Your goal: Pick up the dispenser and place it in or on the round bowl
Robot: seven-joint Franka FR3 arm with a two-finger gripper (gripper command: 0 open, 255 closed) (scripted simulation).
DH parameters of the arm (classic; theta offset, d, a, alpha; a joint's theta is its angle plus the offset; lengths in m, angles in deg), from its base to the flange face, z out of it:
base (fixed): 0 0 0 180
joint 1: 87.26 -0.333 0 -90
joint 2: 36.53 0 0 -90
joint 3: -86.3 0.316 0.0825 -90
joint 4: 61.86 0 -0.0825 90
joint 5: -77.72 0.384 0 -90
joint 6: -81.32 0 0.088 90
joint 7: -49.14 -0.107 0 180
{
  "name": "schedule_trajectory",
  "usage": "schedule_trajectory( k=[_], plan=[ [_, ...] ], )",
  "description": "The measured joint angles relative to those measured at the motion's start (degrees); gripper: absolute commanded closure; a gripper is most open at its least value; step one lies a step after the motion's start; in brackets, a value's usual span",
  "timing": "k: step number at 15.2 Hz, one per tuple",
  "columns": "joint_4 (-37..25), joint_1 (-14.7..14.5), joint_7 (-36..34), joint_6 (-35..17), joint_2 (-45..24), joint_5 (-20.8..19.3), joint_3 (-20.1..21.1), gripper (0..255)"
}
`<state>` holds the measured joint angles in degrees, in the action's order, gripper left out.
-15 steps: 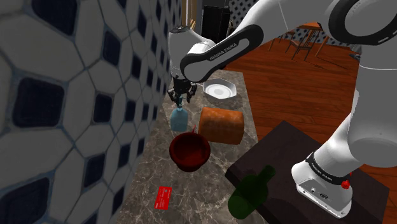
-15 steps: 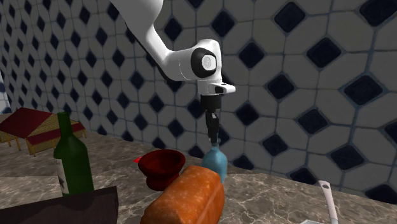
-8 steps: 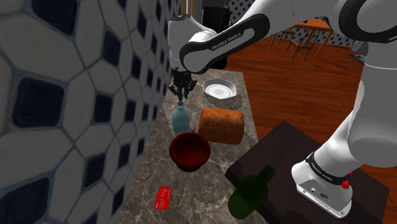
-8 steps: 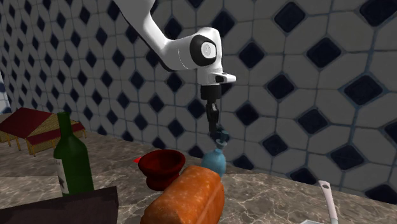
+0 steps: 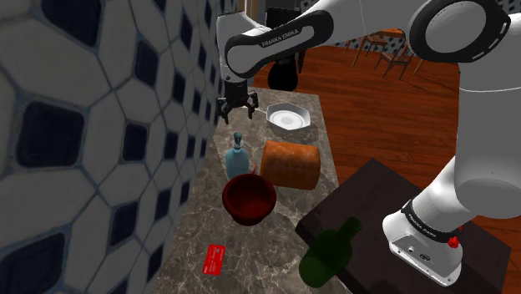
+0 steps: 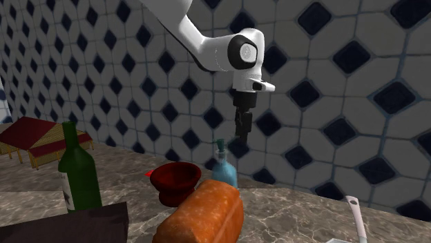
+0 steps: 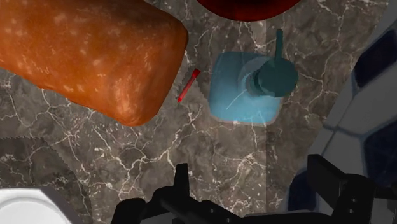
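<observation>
While your gripper (image 5: 236,115) hangs with jaws spread wide and empty, the blue pump dispenser (image 5: 237,157) stands upright on the marble counter (image 5: 267,238). It is clear of the fingers, between the tiled wall (image 5: 83,150) and the bread loaf (image 5: 290,164), just beside the dark red round bowl (image 5: 249,199).

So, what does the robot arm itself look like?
The arm is white, with rounded links and dark joint rings. One dark band carries the lettering FRANKA EMIKA. The pincer is all black, with two fingers. A small red button sits at the base.
</observation>
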<state>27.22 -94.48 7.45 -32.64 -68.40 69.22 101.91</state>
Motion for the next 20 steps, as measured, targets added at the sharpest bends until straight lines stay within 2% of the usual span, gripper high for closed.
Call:
schedule_trajectory(
  k=[7,12,13,20],
  plan=[
    [1.4,0.1,-0.1,-2.9,-2.1,-0.1,-0.2,0],
    [1.5,0.1,-0.1,-3.1,-2.2,-0.1,-0.2,0],
    [1.5,0.1,-0.1,-3.1,-2.2,-0.1,-0.2,255],
    [1.5,0.1,-0.1,-3.1,-2.2,-0.1,-0.2,255]
  ],
)
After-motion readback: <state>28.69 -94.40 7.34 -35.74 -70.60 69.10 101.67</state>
